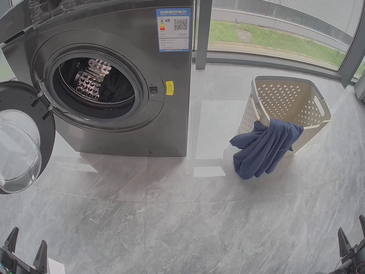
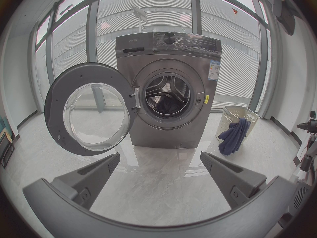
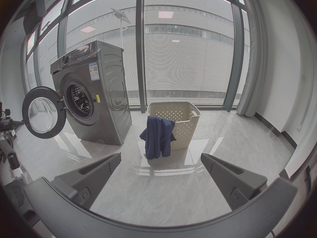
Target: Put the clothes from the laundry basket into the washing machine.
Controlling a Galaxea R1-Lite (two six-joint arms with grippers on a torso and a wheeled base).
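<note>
Clothes (image 1: 266,149) are showing here as a single navy piece, which is hanging over the near rim of the laundry basket (image 1: 286,79), with most of the cloth trailing down the outer wall toward the floor (image 1: 171,217); we are not able to tell whether its lower end is touching the tiles. We are seeing the basket standing upright on the floor near the window-side edge, close to the glass (image 1: 285,19) and well apart from the washing machine (image 1: 114,23), which is sitting along that same edge toward the robot's left. Its round door (image 1: 19,149) is hanging wide open on the left side, leaving the drum (image 1: 91,82) exposed, and something dark is lying inside it that we are unable to identify. We are finding the left gripper (image 1: 27,244) hovering over the floor's near left corner with its fingers spread apart and nothing between them, facing the machine. We are finding the right gripper (image 1: 350,229) hovering over the near right corner, likewise spread wide and carrying nothing, facing the basket from well away.
</note>
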